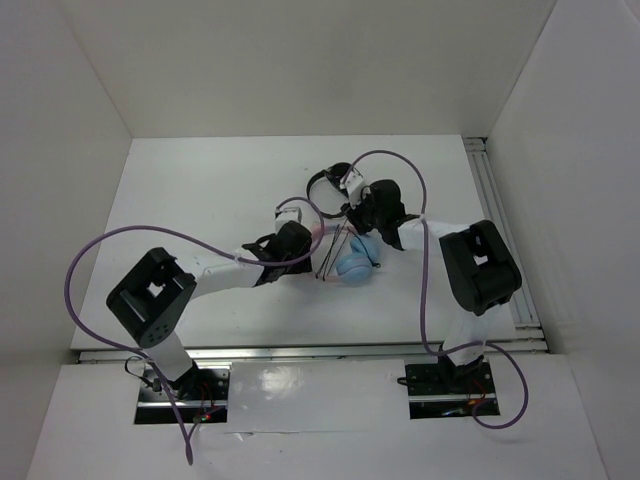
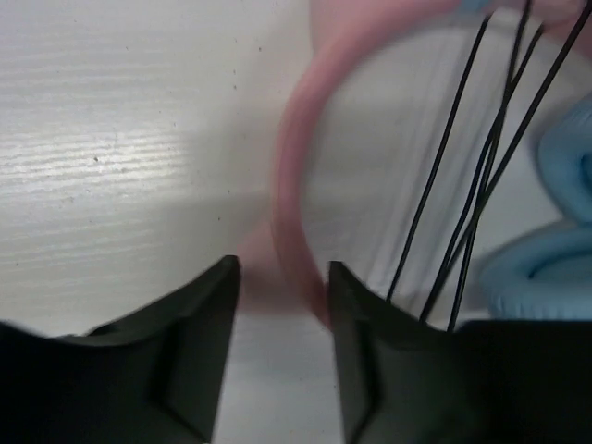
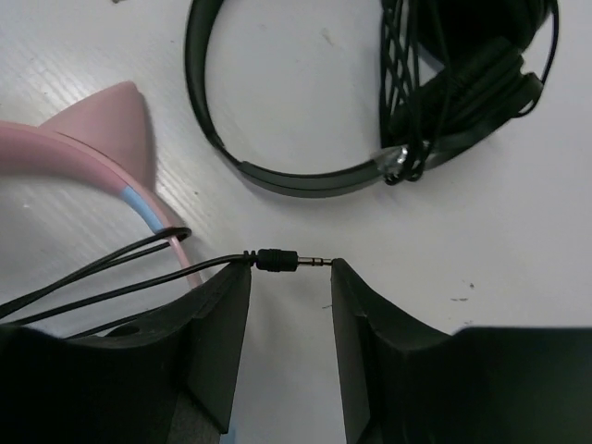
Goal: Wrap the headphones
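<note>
Pink-and-blue headphones (image 1: 352, 264) at mid-table (image 1: 200, 180), hemmed between both grippers. Left gripper (image 2: 284, 277): jaws parted, straddling headband (image 2: 294, 203) without pinching; likely placed there to steady frame. Cable (image 2: 462, 185) strung in several straight strands across band, beside earcups (image 2: 546, 268); largely wrapped, by look of it. Right gripper (image 3: 291, 277): jaws parted, plug (image 3: 282, 261) lying loose at fingertips, unclamped; probably positioned for letting cable end go. Black headphones (image 3: 277, 176) on far side, apart from plug. Risk: free end unwinding.
</note>
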Available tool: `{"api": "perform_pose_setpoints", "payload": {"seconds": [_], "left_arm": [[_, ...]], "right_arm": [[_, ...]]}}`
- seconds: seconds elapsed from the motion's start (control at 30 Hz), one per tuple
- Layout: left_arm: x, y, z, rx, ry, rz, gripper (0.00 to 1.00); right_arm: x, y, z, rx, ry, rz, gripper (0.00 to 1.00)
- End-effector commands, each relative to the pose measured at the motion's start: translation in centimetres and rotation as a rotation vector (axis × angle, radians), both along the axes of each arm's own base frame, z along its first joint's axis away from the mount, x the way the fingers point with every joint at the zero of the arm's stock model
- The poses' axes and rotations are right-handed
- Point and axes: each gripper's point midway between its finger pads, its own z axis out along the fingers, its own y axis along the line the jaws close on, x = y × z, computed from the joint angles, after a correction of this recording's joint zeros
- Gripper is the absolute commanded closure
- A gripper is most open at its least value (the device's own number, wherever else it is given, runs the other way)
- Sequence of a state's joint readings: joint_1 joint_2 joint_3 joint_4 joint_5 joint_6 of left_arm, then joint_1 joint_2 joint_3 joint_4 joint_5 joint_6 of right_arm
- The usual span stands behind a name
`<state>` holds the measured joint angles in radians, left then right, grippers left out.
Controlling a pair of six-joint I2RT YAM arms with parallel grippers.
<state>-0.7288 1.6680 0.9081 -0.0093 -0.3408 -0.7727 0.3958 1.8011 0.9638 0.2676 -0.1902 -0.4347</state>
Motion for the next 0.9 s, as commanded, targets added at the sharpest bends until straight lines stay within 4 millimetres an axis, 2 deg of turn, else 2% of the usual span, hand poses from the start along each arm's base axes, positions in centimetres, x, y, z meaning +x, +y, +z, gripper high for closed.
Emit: {"api": "perform_pose_setpoints", "payload": {"seconds": [0.0, 0.03, 0.1, 0.13, 0.17, 0.2, 0.23, 0.3, 0.37, 0.43, 0.5, 0.53, 0.77, 0.87], "left_arm": [[-1.3, -0.5, -0.5, 0.013, 0.04, -0.055, 0.4], [-1.3, -0.2, -0.6, 0.017, 0.044, -0.037, 0.36], [-1.5, -0.3, -0.9, 0.017, 0.057, -0.045, 0.12], [-1.5, -0.3, -0.9, 0.017, 0.057, -0.045, 0.1], [-1.5, -0.3, -0.9, 0.017, 0.057, -0.045, 0.1], [-1.4, -0.4, -0.5, 0.01, 0.049, -0.045, 0.1], [-1.4, -0.4, -0.5, 0.009, 0.049, -0.045, 0.1], [-1.0, -0.3, 0.1, -0.005, 0.033, -0.036, 0.09], [-0.7, -0.5, 0.7, -0.017, 0.019, -0.036, 0.09], [-0.8, -0.4, 0.6, -0.011, 0.026, -0.036, 0.09], [-0.8, -0.5, 1.0, -0.017, 0.019, -0.036, 0.09], [-1.0, -0.3, 0.6, -0.011, 0.026, -0.036, 0.09], [-1.2, -0.3, 1.9, -0.042, 0.0, -0.043, 0.09], [-1.3, -0.2, 2.7, -0.05, -0.009, -0.043, 0.07]], "right_arm": [[3.5, -2.3, 3.0, -0.003, -0.106, -0.111, 0.53], [3.5, -2.3, 3.0, -0.003, -0.106, -0.111, 0.53], [3.4, -2.2, 3.0, 0.002, -0.104, -0.102, 0.52], [3.4, -2.2, 3.0, 0.002, -0.104, -0.102, 0.52], [3.4, -2.4, 2.8, -0.006, -0.097, -0.111, 0.52], [3.4, -2.4, 2.8, -0.013, -0.101, -0.107, 0.41], [3.3, -2.5, 2.6, -0.017, -0.093, -0.106, 0.41], [3.3, -2.5, 2.2, -0.027, -0.089, -0.102, 0.23], [3.3, -2.5, 2.2, -0.027, -0.089, -0.102, 0.22], [3.3, -2.5, 2.2, -0.027, -0.089, -0.102, 0.21], [3.2, -2.3, 2.3, -0.023, -0.084, -0.091, 0.0], [3.3, -2.3, 2.5, -0.024, -0.081, -0.091, 0.0], [3.5, -2.7, 3.0, -0.055, -0.081, -0.102, 0.0], [3.8, -4.1, 2.9, -0.066, -0.069, -0.134, 0.0]]}}
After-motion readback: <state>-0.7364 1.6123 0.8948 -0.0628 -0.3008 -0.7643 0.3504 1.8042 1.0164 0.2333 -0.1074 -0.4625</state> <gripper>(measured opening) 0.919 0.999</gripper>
